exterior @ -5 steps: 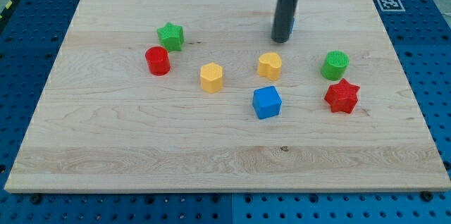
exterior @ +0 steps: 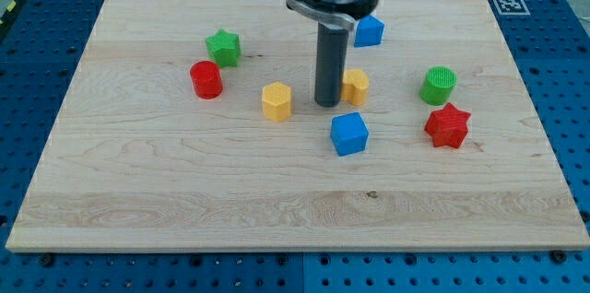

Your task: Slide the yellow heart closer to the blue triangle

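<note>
**Yellow heart touched by my tip, blue triangle above**

Wooden board (exterior: 138,201) carries every block. My tip (exterior: 327,103) rests just left of the yellow heart block (exterior: 357,85), touching or nearly so. I carry no jaws, only the dark rod. The blue triangle block (exterior: 370,30) lies near, toward the view's top. A blue cube (exterior: 349,134) sits below the heart, a yellow hexagon block (exterior: 276,101) left of my tip.

You see a pale wooden counter (exterior: 184,192) lying on a blue perforated base (exterior: 562,72). A black-and-white square marker (exterior: 508,3) sits by the counter's top right corner. Lighting is even.
</note>
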### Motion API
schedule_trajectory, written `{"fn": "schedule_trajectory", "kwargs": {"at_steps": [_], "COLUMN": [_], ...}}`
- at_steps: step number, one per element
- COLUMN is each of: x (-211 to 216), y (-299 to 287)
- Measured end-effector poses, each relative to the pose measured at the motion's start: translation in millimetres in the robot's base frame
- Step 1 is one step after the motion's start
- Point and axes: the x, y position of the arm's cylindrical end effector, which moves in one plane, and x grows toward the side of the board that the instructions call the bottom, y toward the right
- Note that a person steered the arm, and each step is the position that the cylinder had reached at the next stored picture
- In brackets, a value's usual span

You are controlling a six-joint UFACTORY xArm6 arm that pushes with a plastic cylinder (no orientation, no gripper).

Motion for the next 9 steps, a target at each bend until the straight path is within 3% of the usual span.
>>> {"fn": "schedule_trajectory", "kwargs": {"at_steps": [5,9], "x": [-10,-53], "y": [22,56]}}
